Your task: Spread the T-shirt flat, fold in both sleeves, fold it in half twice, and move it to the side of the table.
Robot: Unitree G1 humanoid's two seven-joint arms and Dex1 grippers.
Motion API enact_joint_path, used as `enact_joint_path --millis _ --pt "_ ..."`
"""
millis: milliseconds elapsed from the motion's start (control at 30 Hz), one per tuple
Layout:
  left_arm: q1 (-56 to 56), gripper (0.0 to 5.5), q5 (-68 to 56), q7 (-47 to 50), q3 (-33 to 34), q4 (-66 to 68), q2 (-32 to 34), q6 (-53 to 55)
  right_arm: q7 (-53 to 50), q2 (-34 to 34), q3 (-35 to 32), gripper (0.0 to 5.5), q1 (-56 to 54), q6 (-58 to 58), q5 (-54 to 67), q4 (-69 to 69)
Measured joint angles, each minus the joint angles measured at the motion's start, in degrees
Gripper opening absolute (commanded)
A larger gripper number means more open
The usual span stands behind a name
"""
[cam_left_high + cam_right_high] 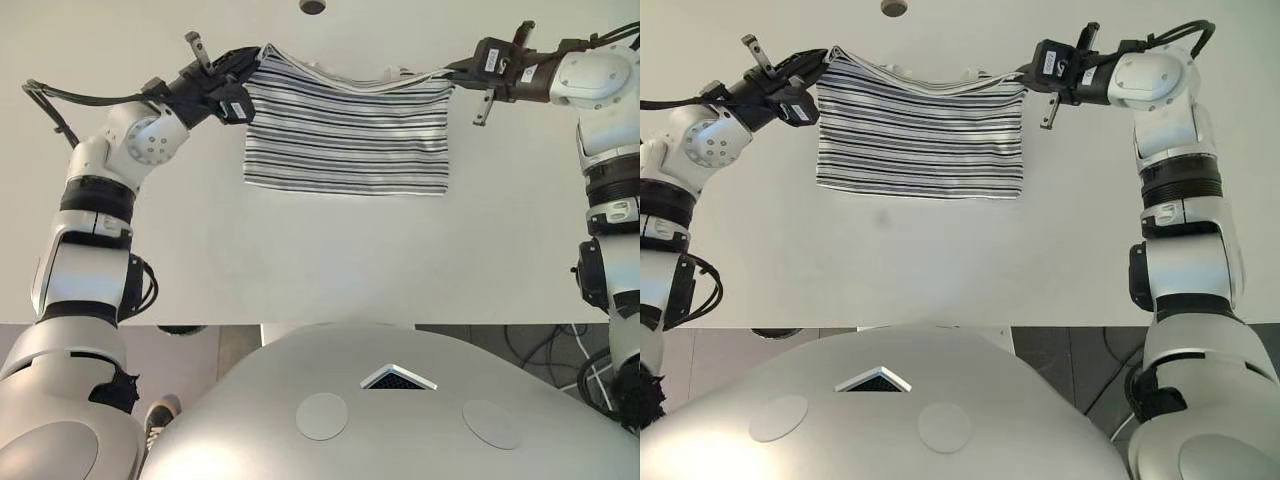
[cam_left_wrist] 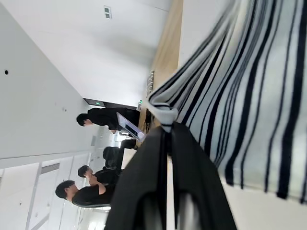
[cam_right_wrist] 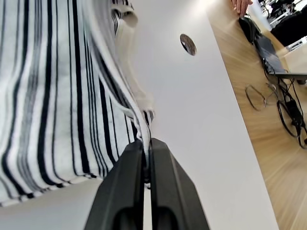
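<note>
The striped black-and-white T-shirt [image 1: 348, 135] hangs stretched between both grippers at the far middle of the white table [image 1: 300, 260], its lower edge resting on the tabletop. My left gripper [image 1: 258, 55] is shut on the shirt's upper left corner; in the left wrist view the cloth [image 2: 240, 91] is pinched between the black fingers [image 2: 192, 182]. My right gripper [image 1: 452, 70] is shut on the upper right corner, and the right wrist view shows its fingers [image 3: 163, 177] clamped on the shirt's edge [image 3: 57, 96]. The sleeves are folded in and hidden.
A round cable hole [image 1: 313, 6] lies in the table just beyond the shirt. The table's near half and both sides are bare white surface. Cables [image 1: 540, 350] lie on the floor past the table's front edge at the right.
</note>
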Motion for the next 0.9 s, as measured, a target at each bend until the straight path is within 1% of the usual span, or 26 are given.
enact_joint_path --millis 33,67,100,133,200,233,267,300,367,400,433,500,600,733,833,867,900 --pt "-1.5 0.0 1.0 1.4 -1.2 3.3 -0.4 0.5 -0.7 0.8 0.7 0.0 -1.4 -0.4 -0.6 2.0" --pt "-2.5 0.34 1.3 1.9 -2.0 5.7 -1.1 1.3 -1.6 1.6 1.1 0.0 -2.2 -0.7 -1.2 3.7" --pt "-3.9 0.5 2.2 2.6 -2.9 9.0 -2.0 2.5 -2.9 2.6 1.5 0.36 -3.6 -1.0 -2.6 6.5" --pt "-5.0 0.66 2.4 2.8 -3.7 11.7 -2.7 3.4 -4.5 3.5 1.8 0.47 -4.6 -1.4 -3.1 9.0" --pt "-6.5 1.12 2.6 3.3 -5.2 16.2 -4.2 5.1 -8.0 5.5 2.3 0.95 -6.9 -1.7 -4.8 14.4" --pt "-6.8 1.23 2.8 3.6 -5.8 17.9 -5.0 5.5 -9.5 6.5 2.5 1.07 -7.8 -1.9 -5.1 16.7" --pt "-7.0 1.5 2.8 4.2 -6.4 19.2 -5.9 6.1 -10.8 7.1 2.7 1.36 -8.2 -2.3 -5.3 18.5" --pt "-7.1 1.64 2.8 5.5 -6.9 20.7 -6.9 6.9 -12.3 7.9 2.9 1.53 -8.3 -2.6 -6.1 20.8" --pt "-7.6 2.03 2.5 7.4 -6.9 22.6 -8.1 8.1 -14.5 8.7 3.1 1.92 -8.3 -3.0 -6.9 24.2" --pt "-7.9 2.14 2.1 8.5 -6.8 23.2 -8.4 8.5 -15.5 8.7 3.0 2.04 -8.3 -3.1 -6.9 25.1" --pt "-8.2 2.39 1.8 10.1 -6.4 23.7 -8.6 8.8 -16.9 8.7 2.7 2.29 -8.3 -3.2 -6.9 26.0" --pt "-8.7 2.39 -0.6 14.1 -4.3 24.0 -8.9 8.8 -20.1 8.7 1.3 2.29 -8.4 -3.2 -6.8 27.6" --pt "-9.1 2.39 -4.9 19.7 -0.2 23.9 -8.9 8.6 -21.8 8.7 -1.4 2.29 -8.4 -3.5 -4.6 28.3" --pt "-8.9 2.39 -7.8 29.0 3.5 19.4 -8.1 4.5 -26.1 9.0 -6.5 2.29 -8.5 -5.9 -0.4 23.7" --pt "-5.9 2.39 -8.8 32.6 4.9 10.2 -8.0 1.5 -26.8 11.2 -6.9 2.29 -7.4 -7.5 0.1 17.0" --pt "-3.3 2.39 -9.3 32.5 5.2 5.0 -8.3 1.3 -26.2 12.1 -6.1 2.29 -7.0 -7.6 0.0 15.0" --pt "1.6 2.39 -11.1 31.1 5.8 -4.0 -9.5 1.7 -24.8 13.0 -4.6 2.29 -6.6 -7.9 -0.3 12.7"
